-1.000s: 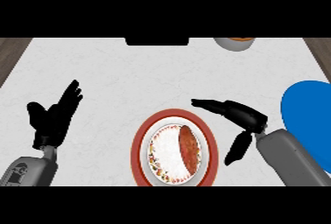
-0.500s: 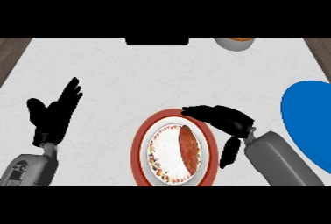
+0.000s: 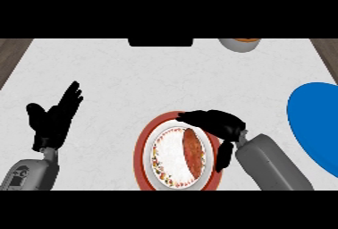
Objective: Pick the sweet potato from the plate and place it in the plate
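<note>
Right robot hand point(image 3: 214, 121) near sweet potato point(image 3: 193, 150)

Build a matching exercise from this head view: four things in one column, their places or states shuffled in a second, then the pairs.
Things
1. sweet potato
2. blue plate
3. left robot hand
4. right robot hand

Places or states
A. cut off by the view's right edge
B. open, fingers up, resting at the view's left
C. lying on the red-rimmed plate
D. over the red-rimmed plate's upper right rim

Pairs: 1-C, 2-A, 3-B, 4-D
</note>
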`<action>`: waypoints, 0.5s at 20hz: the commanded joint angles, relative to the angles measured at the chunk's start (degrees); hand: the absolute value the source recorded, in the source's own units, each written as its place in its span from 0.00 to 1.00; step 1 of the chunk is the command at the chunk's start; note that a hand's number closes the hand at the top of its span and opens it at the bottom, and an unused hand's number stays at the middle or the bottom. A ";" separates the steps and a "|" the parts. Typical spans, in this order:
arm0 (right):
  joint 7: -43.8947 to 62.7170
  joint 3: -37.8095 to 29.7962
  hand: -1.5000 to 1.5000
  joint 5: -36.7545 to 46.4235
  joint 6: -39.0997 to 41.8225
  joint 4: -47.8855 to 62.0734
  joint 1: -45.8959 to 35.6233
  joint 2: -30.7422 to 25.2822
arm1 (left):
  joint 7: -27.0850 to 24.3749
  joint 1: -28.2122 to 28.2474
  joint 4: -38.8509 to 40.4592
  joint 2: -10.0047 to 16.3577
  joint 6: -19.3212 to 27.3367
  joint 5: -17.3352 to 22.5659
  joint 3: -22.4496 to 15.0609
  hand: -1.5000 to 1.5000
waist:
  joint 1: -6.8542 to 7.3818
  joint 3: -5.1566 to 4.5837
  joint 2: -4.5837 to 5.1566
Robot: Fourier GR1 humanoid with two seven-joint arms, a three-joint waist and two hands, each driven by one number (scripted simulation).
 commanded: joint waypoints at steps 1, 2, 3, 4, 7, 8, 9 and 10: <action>-0.90 -0.26 0.00 4.36 -0.56 -1.05 2.27 -0.18 | -0.26 -0.86 0.50 -3.47 1.28 -2.57 -0.81 0.50 | -0.14 0.01 -0.01; -1.16 -2.45 0.00 4.79 0.36 0.48 0.24 0.82 | 3.33 1.43 -4.25 -1.17 -0.34 -1.77 0.77 0.50 | 0.07 0.01 -0.02; -4.09 -1.63 0.00 6.84 -2.59 4.72 0.78 1.85 | 0.28 -0.20 -0.10 -2.22 -1.24 -1.50 1.68 0.50 | 0.04 0.01 0.04; 3.30 -2.45 0.00 4.92 2.07 2.13 -2.86 5.62 | 1.59 1.01 -2.31 -1.47 -0.76 -1.87 1.52 0.50 | 0.13 0.00 -0.01; -1.92 -1.34 0.00 10.23 -3.53 7.68 -1.05 5.80 | 1.58 -0.75 -0.93 -2.36 -2.05 -2.19 2.30 0.50 | 0.09 0.01 0.05; -0.62 0.32 0.00 10.39 -2.40 5.45 0.55 6.66 | 0.28 -4.04 3.35 -1.49 -2.65 -1.65 4.35 0.50 | -0.09 0.00 0.06; 0.81 -0.47 0.00 11.05 -1.07 3.15 0.82 7.43 | 3.37 -0.71 -2.81 -2.61 -1.33 -3.40 2.42 0.50 | 0.01 0.01 -0.01; 0.85 -0.78 0.00 11.87 -0.22 1.63 1.66 6.67 | 0.42 -0.40 -0.25 -3.58 -1.98 -3.65 2.76 0.50 | -0.07 0.00 -0.01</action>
